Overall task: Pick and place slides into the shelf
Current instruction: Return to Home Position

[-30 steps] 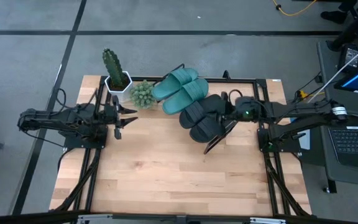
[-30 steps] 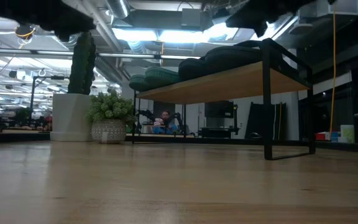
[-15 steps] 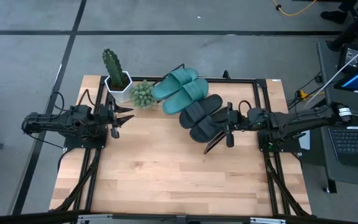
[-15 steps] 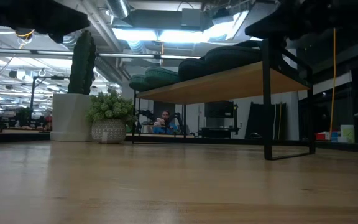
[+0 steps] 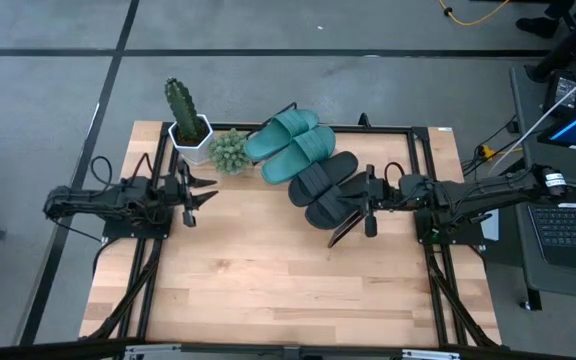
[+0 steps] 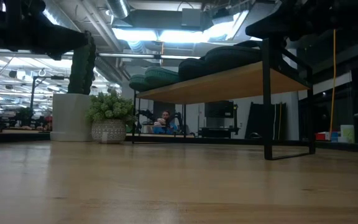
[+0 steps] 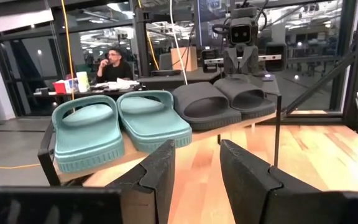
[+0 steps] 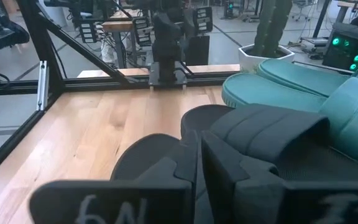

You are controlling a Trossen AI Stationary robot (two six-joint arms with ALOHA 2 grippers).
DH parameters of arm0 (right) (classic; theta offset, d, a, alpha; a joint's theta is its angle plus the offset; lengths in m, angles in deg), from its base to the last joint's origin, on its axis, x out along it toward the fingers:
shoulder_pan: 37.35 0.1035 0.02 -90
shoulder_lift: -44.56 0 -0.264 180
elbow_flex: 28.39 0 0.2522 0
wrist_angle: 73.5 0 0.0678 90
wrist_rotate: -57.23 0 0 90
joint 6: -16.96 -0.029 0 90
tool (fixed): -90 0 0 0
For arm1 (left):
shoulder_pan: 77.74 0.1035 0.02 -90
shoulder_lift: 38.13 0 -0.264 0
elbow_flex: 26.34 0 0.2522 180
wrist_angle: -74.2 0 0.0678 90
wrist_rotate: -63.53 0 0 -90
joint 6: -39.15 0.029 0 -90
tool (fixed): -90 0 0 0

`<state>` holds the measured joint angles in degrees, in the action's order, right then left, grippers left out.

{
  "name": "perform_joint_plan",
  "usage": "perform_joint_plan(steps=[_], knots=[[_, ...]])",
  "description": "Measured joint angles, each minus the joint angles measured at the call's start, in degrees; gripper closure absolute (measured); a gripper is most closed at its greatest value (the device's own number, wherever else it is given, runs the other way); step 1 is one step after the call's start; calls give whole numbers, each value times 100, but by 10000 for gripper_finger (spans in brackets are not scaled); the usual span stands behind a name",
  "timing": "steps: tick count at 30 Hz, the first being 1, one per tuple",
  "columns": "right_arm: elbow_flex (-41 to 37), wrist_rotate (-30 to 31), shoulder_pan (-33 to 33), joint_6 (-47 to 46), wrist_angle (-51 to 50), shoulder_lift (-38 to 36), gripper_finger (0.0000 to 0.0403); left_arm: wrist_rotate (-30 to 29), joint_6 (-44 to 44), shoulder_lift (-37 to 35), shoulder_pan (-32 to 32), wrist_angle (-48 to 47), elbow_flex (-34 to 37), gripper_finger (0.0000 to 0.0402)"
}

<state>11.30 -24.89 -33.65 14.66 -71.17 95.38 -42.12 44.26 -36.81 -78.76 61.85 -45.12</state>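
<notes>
Over the table (image 5: 268, 290), from the high camera, I saw all four slides up on the shelf (image 5: 344, 231): the green pair (image 5: 290, 140) lay toward the back, near the cactus (image 5: 181, 112), and the black pair (image 5: 323, 186) lay just beside it, each pair set side by side. I saw no slide on the bare wood. The left gripper (image 5: 206, 189) hung over the table's left side, well apart from the shelf, its fingers spread and holding nothing. The right gripper (image 5: 364, 200) sat just beside the black pair at the shelf's right end. From the low camera the shelf's board (image 6: 222, 84) slanted on its black frame with both pairs riding on top, and the arms were only dark shapes along the upper edge. Through the left wrist camera the four slides stood in one row on the board, with my own two fingers (image 7: 157, 174) plainly apart in front of them. Through the right wrist camera the fingers (image 8: 176, 171) were drawn together on nothing, with the black pair right ahead and the green pair beyond. I judged the placing finished. What was left was to bring both arms to rest, the right one clearing the black pair without nudging it.
</notes>
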Motion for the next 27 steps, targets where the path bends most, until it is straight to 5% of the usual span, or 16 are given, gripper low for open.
perform_joint_plan(steps=[16,27], knots=[[0,-189,0,322,243,132,377,478,-42,-47,0,127,457,283],[0,-699,0,843,-75,-483,377,873,-140,11,0,34,457,283]])
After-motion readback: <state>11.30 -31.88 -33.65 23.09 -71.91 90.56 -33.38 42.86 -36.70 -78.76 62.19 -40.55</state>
